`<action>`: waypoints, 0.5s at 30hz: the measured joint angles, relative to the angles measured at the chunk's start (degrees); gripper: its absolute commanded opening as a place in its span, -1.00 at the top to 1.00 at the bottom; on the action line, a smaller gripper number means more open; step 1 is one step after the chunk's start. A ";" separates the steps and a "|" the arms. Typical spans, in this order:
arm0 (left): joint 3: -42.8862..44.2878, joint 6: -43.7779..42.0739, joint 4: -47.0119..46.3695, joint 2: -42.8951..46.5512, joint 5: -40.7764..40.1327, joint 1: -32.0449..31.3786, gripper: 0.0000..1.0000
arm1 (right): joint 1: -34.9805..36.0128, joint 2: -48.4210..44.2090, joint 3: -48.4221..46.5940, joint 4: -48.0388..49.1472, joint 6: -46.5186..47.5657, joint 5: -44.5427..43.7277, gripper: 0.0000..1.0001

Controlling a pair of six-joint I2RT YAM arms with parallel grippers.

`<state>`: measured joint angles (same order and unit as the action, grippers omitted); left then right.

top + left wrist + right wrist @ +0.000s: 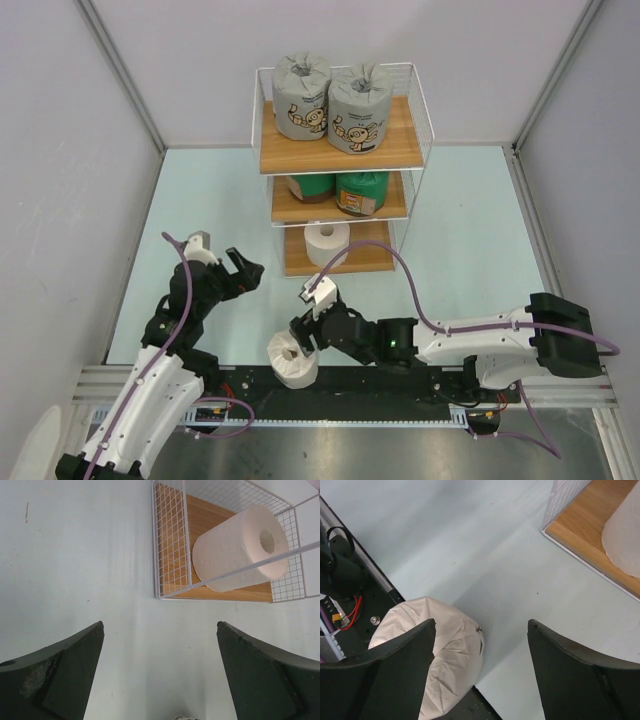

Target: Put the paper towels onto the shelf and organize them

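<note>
Table, overhead view: you have a pale table (200,210) boxed in by grey walls (70,150), both arm bases at its near edge
Shelf, overhead view: the shelf (400,140) stands at the far middle, three wooden boards in white wire
Top board: left grey roll (302,92) and right grey roll (360,108) stand upright, touching
Middle board: left green roll (312,186) beside right green roll (362,190)
Bottom board: shelved white roll (327,243) sits on its left half
Near edge: loose white roll (292,360) stands hole up, with your right gripper (305,335) right against it
Left gripper, overhead view: your left gripper (243,272) hovers over the table, well short of the shelf
Left wrist view: fingers (60,675) spread wide with table between them; the shelved white roll stands ahead on the bottom board, hole toward the camera
Right wrist view: fingers (395,675) are apart, clamped on nothing; the loose white roll sits by the finger at the left of the view, partly hidden behind it; a shelf corner shows top right
</note>
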<state>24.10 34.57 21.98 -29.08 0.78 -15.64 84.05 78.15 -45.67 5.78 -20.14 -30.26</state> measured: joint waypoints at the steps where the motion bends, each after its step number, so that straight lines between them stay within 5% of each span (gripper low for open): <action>1: 0.00 0.02 0.00 0.17 -0.02 0.00 -0.99 | 0.35 0.02 0.00 -0.07 -0.28 0.26 -0.57; 15: 0.00 0.04 0.02 0.70 -0.02 0.00 -1.00 | 1.86 0.72 0.00 -1.70 -0.72 8.09 -0.57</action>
<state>24.10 34.61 22.00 -28.38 0.75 -15.64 85.91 78.87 -45.67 4.08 -20.86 -22.17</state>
